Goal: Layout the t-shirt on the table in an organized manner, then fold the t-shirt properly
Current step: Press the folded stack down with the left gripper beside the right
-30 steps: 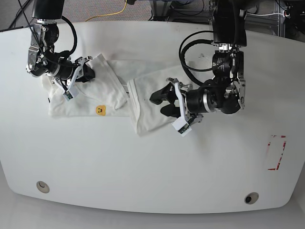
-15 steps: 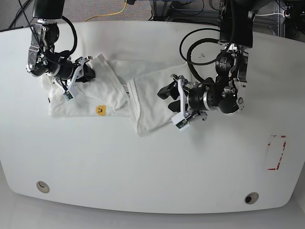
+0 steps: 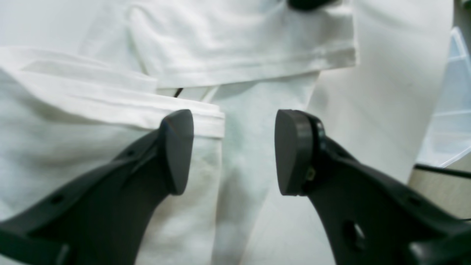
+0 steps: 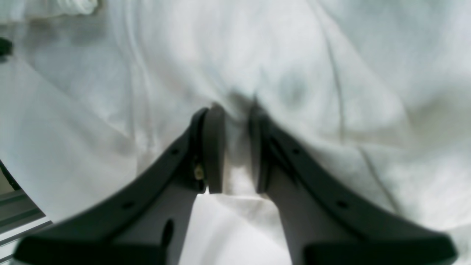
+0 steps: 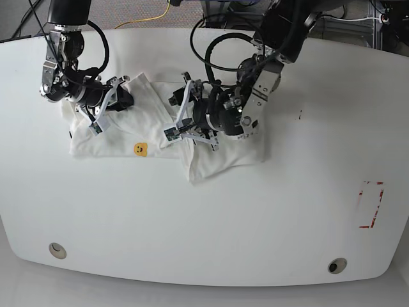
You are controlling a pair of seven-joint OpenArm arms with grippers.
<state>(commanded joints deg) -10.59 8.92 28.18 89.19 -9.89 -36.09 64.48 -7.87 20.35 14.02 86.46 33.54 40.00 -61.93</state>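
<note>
Left gripper (image 5: 181,109) swung over t-shirt (image 5: 160,125) — fingers spread; right gripper (image 4: 235,147) pinching cloth.

T-shirt (image 5: 211,160), soft matt white cloth, creased, stitched hems at upper centre of left wrist view, table (image 5: 268,224), smooth white top with faint sheen, left gripper (image 3: 233,151) and right gripper (image 4: 235,152), dark matt plastic fingers, smooth flat pads

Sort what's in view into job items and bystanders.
Job items:
- t-shirt
- table
- right hand, shut on the t-shirt
- left hand, open over it

Bystanders:
- red rectangle mark
- two round holes
- yellow cable
</note>
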